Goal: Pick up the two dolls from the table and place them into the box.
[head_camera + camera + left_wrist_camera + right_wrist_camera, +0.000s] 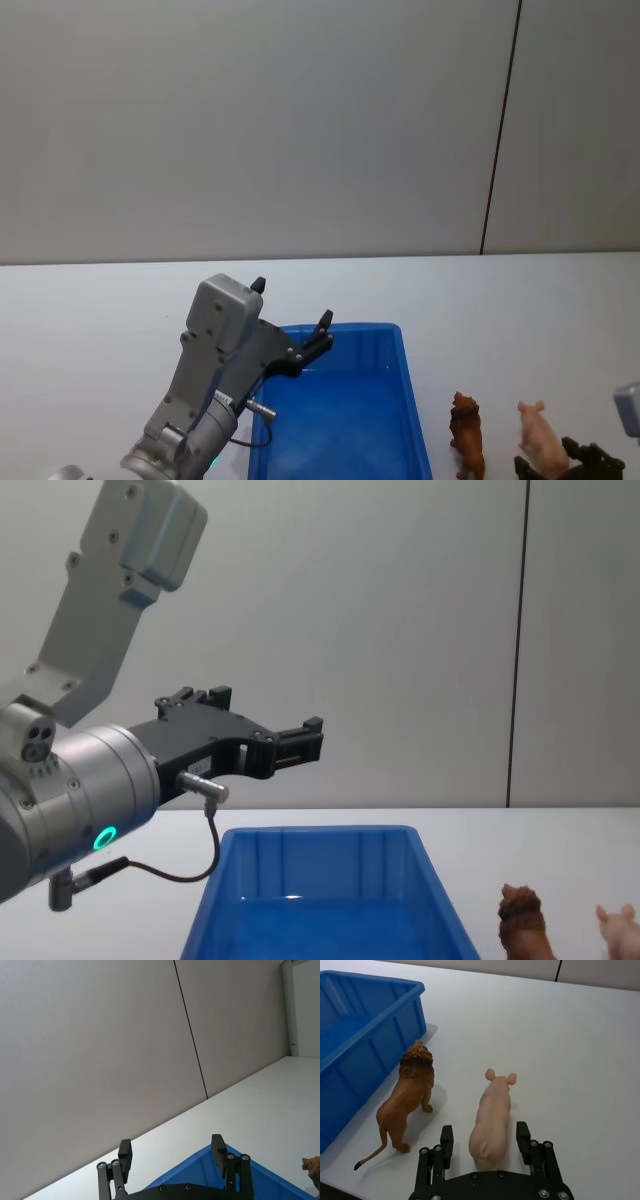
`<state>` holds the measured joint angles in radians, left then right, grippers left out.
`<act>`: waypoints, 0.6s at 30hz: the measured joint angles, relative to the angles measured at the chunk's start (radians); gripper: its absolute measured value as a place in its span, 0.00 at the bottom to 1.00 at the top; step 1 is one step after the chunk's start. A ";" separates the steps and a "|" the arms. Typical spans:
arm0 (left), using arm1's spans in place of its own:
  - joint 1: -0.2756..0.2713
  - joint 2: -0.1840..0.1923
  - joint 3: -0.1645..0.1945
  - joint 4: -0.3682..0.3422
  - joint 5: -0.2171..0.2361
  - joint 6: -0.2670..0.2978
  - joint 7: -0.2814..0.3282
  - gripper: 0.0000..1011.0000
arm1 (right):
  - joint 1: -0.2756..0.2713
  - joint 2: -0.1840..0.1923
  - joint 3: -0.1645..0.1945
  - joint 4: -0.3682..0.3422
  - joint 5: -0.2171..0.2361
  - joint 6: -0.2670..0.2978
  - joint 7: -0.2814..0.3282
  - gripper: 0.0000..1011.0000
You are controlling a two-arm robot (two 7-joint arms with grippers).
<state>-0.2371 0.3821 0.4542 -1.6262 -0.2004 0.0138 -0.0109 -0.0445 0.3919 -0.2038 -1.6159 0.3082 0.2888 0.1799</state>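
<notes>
Two dolls stand on the white table [570, 1035] right of the blue box [365, 1035]: a reddish-brown lion [410, 1100] nearest the box wall and a pale pink pig [492, 1115] beside it. My right gripper [485, 1137] is open, one finger on each side of the pig's rear, with small gaps showing. In the head view the lion [467, 435], the pig [541, 435] and the right gripper [568, 466] sit at the lower right. My left gripper [292, 305] hangs open with nothing in it above the box's [340, 400] far left corner.
A plain grey wall with a dark vertical seam [500, 130] runs behind the table. White tabletop [100, 320] stretches left of the box and beyond the dolls. The box's inside [320, 910] holds nothing that I can see.
</notes>
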 joint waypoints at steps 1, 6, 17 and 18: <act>0.000 0.000 0.000 0.000 0.000 0.000 0.000 0.99 | 0.001 -0.001 0.000 0.002 0.000 0.000 0.000 0.77; 0.000 0.000 0.000 0.000 0.000 0.000 0.000 0.99 | 0.007 -0.007 -0.002 0.012 -0.001 -0.003 -0.001 0.64; 0.000 0.000 0.000 0.000 0.000 0.000 0.000 0.99 | 0.012 -0.012 -0.001 0.007 -0.022 -0.036 -0.026 0.38; 0.000 0.000 0.000 0.000 0.000 0.000 0.000 0.99 | 0.013 -0.012 -0.001 0.006 -0.023 -0.039 -0.028 0.38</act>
<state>-0.2371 0.3821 0.4542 -1.6262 -0.2004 0.0138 -0.0109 -0.0317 0.3800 -0.2044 -1.6099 0.2850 0.2497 0.1519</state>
